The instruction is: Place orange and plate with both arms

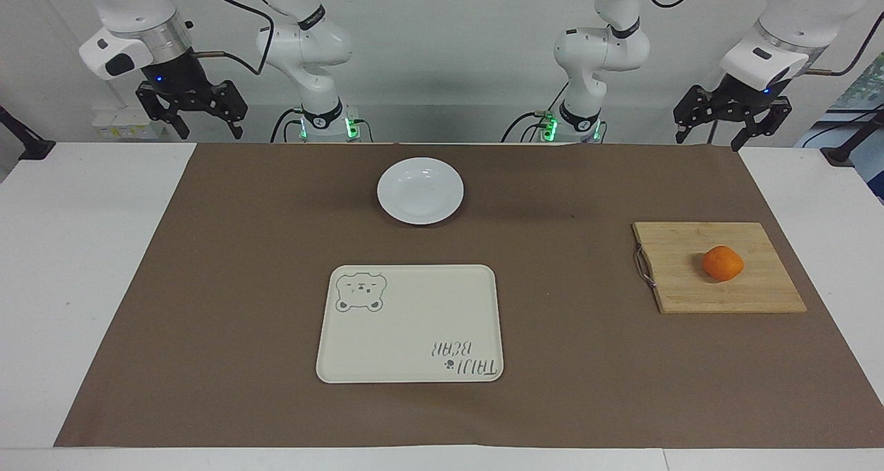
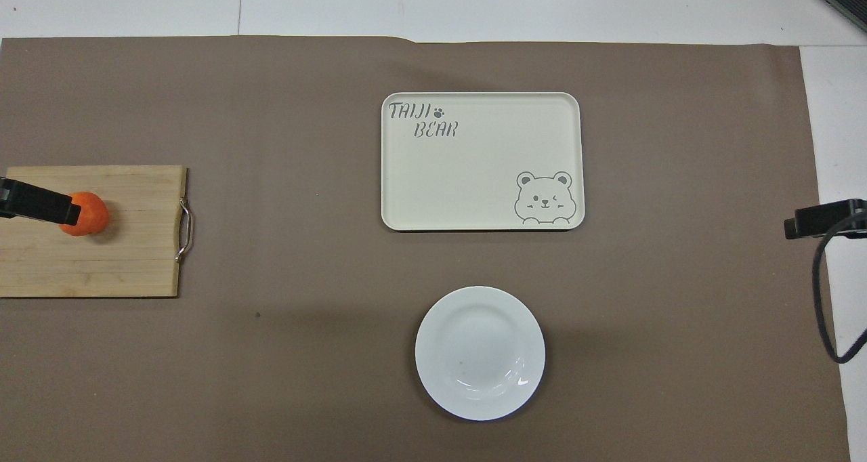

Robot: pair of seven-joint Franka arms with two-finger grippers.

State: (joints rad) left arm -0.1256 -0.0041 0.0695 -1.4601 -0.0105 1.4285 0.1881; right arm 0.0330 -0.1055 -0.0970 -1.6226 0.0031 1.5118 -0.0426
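On the cutting board sits the orange; the plate lies nearer the robots than the tray. Left gripper and right gripper hang raised over the left and right sides of the tabletop, fingers spread wide, holding nothing.

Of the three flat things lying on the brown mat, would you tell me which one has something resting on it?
The wooden cutting board at the left arm's end of the table: the orange sits on it. The white plate and the bear-print tray are both bare.
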